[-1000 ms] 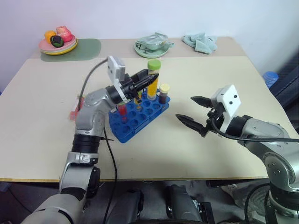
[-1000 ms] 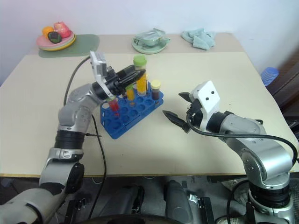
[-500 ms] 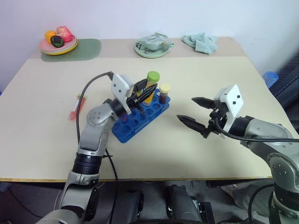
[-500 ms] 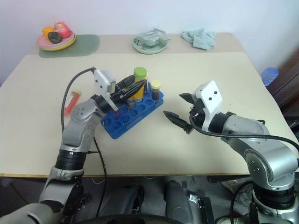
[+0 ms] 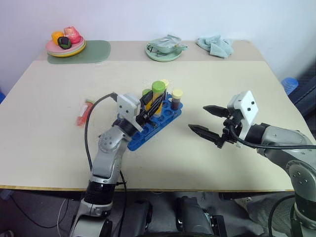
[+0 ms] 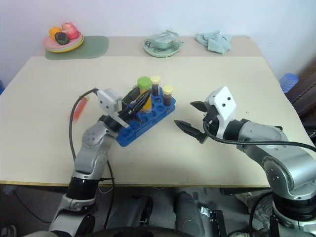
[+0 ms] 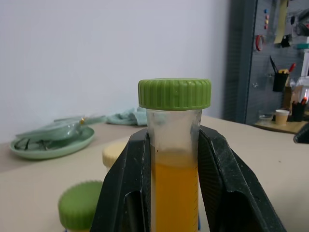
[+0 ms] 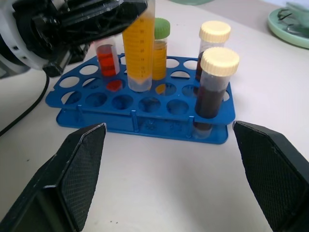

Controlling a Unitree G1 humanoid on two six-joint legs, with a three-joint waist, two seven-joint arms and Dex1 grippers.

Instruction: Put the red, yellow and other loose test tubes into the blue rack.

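The left hand (image 8: pixel 91 21) grips the yellow tube below its cap.

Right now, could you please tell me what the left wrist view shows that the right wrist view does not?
Left wrist view: the yellow-orange tube has its green cap in frame, with a tool wall behind. Right wrist view: the blue rack, a red tube standing in it, and the yellow-orange tube's tip at a hole. Both: the left gripper shut on that tube.

Beige table (image 5: pixel 59 118) bearing blue rack (image 5: pixel 168 117)
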